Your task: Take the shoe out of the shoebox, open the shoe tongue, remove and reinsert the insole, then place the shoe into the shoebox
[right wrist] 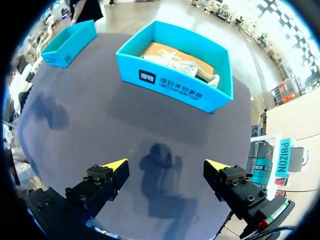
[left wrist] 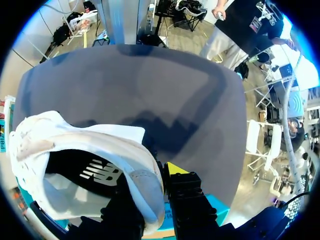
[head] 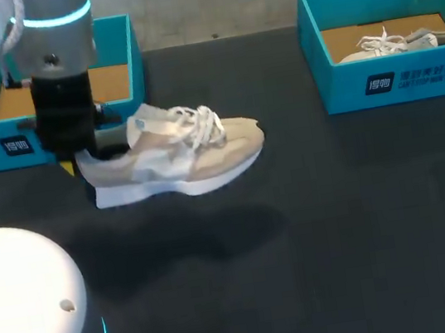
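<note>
Left arm (head: 64, 73) stands straight down, left gripper (left wrist: 152, 192) pinching the shoe (head: 195, 150) by its heel collar, toe stretching off to its side. Right gripper (right wrist: 165, 172) hovers, fingers spread wide, shoebox (right wrist: 175, 85) ahead.

The dark table top (head: 340, 224) is bare across its middle and near side, giving free passage there. The beige and white lace-up sneaker (head: 178, 152) lies left of centre. Its toe and laced top are open to approach from above and from the right. Its heel is blocked by the left gripper (head: 79, 161), clamped on the heel collar, with the arm above it. The teal cardboard shoebox (head: 118, 56) just behind closes the far side. The second teal shoebox (head: 394, 78), far right, holds a pale shoe (head: 392, 42). The right gripper (right wrist: 165, 170), fingers spread, hangs over bare table.
</note>
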### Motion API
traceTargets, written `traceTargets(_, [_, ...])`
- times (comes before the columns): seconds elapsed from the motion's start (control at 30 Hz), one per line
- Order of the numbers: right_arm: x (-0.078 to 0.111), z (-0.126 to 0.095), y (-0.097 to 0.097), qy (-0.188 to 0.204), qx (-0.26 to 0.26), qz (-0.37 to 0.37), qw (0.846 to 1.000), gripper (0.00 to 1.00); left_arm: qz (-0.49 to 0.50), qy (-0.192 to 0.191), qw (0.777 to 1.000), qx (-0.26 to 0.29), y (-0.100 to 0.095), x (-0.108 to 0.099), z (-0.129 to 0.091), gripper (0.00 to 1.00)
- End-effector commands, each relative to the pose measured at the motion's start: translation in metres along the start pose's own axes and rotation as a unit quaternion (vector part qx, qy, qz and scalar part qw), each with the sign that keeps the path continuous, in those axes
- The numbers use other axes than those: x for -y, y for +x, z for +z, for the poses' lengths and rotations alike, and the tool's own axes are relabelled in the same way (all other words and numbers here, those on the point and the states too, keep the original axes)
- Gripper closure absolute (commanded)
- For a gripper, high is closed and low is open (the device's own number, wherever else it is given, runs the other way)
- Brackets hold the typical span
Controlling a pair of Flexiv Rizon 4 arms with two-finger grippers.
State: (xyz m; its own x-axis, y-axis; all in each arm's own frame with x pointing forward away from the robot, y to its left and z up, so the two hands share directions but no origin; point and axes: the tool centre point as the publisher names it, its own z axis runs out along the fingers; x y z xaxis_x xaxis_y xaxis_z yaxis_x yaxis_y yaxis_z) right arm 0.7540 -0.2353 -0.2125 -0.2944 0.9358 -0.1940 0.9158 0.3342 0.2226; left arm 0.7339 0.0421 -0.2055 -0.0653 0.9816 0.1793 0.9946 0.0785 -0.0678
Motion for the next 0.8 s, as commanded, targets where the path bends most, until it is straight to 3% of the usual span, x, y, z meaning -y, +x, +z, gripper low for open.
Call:
traceTargets(0.03, [-0.001, 0.001, -0.001, 0.000, -0.001, -0.001, 1.000, 0.00, -0.009, -0.065, 0.998, -0.001, -0.003, 0.018, 0.003, 1.00])
traceTargets(0.37, [-0.001, 0.001, -0.001, 0.000, -0.001, -0.001, 1.000, 0.00, -0.013, -0.084, 0.996, -0.005, -0.017, 0.040, 0.006, 1.00])
traceTargets(0.8, [-0.001, 0.001, -0.001, 0.000, -0.001, -0.001, 1.000, 0.00, -0.018, -0.060, 0.998, 0.007, -0.024, 0.023, 0.018, 1.00])
